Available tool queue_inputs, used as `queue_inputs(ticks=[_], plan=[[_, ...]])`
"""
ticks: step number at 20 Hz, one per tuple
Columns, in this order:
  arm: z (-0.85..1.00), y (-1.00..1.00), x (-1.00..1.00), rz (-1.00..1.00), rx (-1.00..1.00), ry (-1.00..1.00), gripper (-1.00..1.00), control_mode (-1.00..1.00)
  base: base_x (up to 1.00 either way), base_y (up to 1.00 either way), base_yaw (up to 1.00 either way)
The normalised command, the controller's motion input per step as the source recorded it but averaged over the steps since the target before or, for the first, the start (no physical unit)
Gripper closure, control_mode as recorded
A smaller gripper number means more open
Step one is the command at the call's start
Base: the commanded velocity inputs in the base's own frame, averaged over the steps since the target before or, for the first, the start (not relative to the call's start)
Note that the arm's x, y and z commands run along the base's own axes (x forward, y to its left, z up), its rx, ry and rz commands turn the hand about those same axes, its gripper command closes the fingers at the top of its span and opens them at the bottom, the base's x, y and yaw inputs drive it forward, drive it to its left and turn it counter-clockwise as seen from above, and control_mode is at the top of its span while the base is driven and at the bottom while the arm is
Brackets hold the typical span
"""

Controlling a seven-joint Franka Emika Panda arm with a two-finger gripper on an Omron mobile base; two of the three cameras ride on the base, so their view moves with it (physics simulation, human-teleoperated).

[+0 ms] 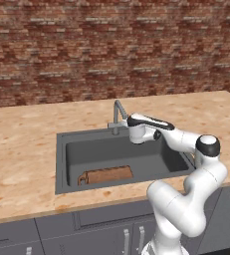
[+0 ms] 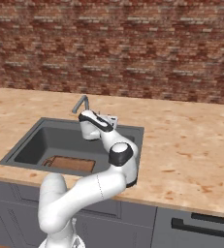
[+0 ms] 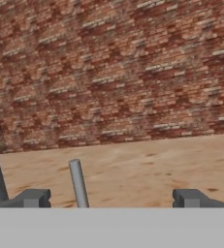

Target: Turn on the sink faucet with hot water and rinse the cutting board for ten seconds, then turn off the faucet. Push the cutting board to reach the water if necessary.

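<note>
Reaching level toward the sink faucet [image 1: 118,115], tool [image 3: 111,198] (fingers spread wide).

no readable text, no labels, no brands, no numbers, no signs on anything

Faucet lever [image 3: 78,184] stands between the open fingers [image 3: 33,197]
</note>
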Motion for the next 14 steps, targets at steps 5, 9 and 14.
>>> queue_inputs(ticks=[5,9,14], plan=[[-0.01,0.00,0.03,0.00,0.00,0.00,-1.00,-1.00,0.00,0.00,0.00],[0.00,0.00,0.02,0.00,0.00,0.00,-1.00,-1.00,0.00,0.00,0.00],[0.00,0.00,0.00,0.00,0.00,0.00,-1.00,-1.00,0.00,0.00,0.00]])
